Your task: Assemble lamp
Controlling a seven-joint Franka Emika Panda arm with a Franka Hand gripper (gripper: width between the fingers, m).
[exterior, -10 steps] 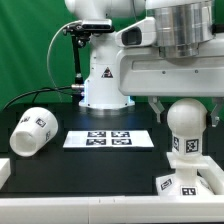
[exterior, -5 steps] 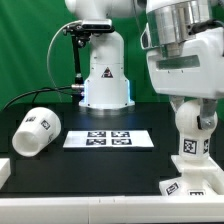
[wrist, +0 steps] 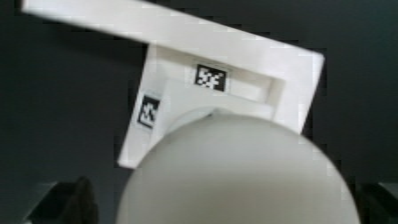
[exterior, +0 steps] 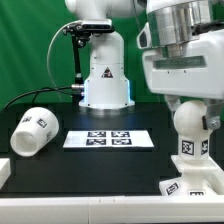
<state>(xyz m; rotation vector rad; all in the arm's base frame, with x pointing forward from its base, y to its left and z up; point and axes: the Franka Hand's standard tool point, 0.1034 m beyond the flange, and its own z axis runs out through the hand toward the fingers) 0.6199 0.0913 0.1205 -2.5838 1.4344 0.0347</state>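
Observation:
The rounded white bulb (exterior: 192,128) stands upright on the flat square base (exterior: 186,186) at the exterior view's right. My gripper (exterior: 193,108) is lowered over the bulb's top, with a finger on each side. In the wrist view the bulb (wrist: 235,170) fills the space between my dark fingers (wrist: 64,200), and a narrow gap shows beside it, so the jaws are open. The tagged base (wrist: 214,80) lies beyond it. The tapered shade (exterior: 33,131) lies on its side at the exterior view's left, far from my gripper.
The marker board (exterior: 107,139) lies flat at the middle of the black table. The robot's white body (exterior: 105,80) stands behind it. A white block (exterior: 4,170) sits at the front left edge.
My gripper has moved only slightly sideways and is still over the bulb. The bulb and base have shifted slightly; the shade has not moved.

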